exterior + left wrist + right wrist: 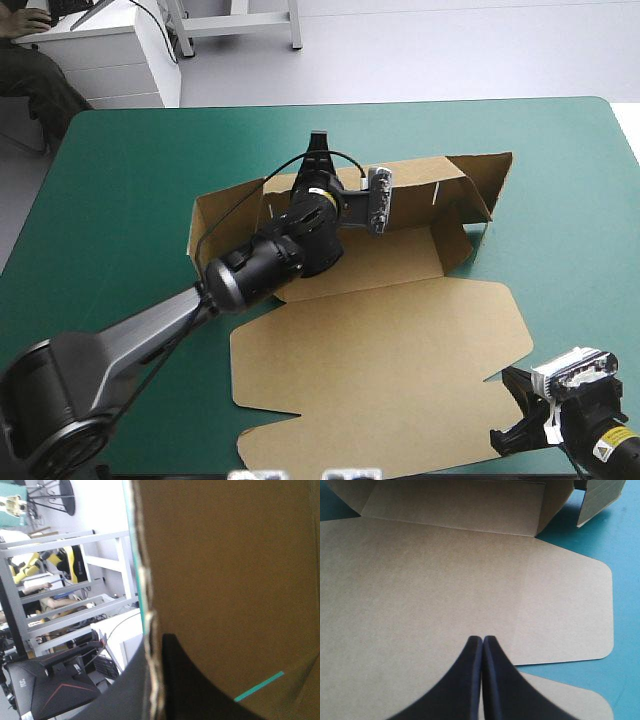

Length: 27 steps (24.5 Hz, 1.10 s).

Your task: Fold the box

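Box [400, 350] of smooth brown board lies on the teal-green surface [120, 180], far walls raised, round-cornered lid flat. We see the left claw [155, 645] pinching its corrugated far wall, and the right claw [482, 640] pressed together above the lid.

Matt brown board box [380, 350], smooth teal-green cover [120, 180]

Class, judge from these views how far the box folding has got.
Done: on the box, the far wall and left end wall stand up. In hand: the left gripper is shut on the far wall's edge. Left: the right end flap splays outward, the lid lies flat, and the right gripper, shut, holds nothing.
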Motion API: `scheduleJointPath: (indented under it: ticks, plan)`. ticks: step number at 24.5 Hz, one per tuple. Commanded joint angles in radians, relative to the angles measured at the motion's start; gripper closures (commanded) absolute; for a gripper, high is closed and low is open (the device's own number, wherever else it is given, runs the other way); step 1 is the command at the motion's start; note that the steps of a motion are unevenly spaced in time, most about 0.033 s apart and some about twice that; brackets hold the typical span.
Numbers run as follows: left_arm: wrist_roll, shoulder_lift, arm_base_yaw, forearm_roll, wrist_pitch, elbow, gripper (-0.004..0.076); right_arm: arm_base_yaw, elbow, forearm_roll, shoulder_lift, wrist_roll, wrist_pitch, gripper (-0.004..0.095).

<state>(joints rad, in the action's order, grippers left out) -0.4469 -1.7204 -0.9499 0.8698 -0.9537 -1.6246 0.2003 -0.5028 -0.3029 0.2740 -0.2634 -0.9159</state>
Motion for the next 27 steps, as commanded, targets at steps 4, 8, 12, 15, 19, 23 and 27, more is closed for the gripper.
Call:
scheduleJointPath:
  ticks: [4, 8, 12, 15, 19, 23, 27]
  plan:
    - [0.138, 0.198, -0.007, 0.212, 0.193, 0.226, 0.0731, 0.001, -0.024, -0.017, 0.01, 0.036, 0.114, 0.0927]
    - [0.213, 0.212, -0.005, 0.333, 0.234, 0.327, 0.0731, 0.001, -0.024, -0.03, 0.012, 0.05, 0.143, 0.0927]
    - [0.297, 0.21, -0.003, 0.382, 0.265, 0.353, 0.0731, 0.001, -0.046, -0.046, 0.012, 0.071, 0.147, 0.0927]
    - [0.338, 0.21, 0.023, 0.366, 0.261, 0.355, 0.0731, 0.001, -0.09, -0.046, 0.022, 0.075, 0.165, 0.0927]
    - [0.359, 0.21, 0.092, 0.341, 0.257, 0.355, 0.0731, 0.001, -0.222, -0.044, 0.172, 0.081, 0.174, 0.0927]
    - [0.359, 0.21, 0.095, 0.325, 0.257, 0.355, 0.0731, 0.001, -0.366, -0.044, 0.358, 0.081, 0.173, 0.0927]
    - [0.353, 0.21, 0.095, 0.314, 0.264, 0.355, 0.0731, 0.001, -0.605, -0.042, 0.603, 0.055, 0.131, 0.0927]
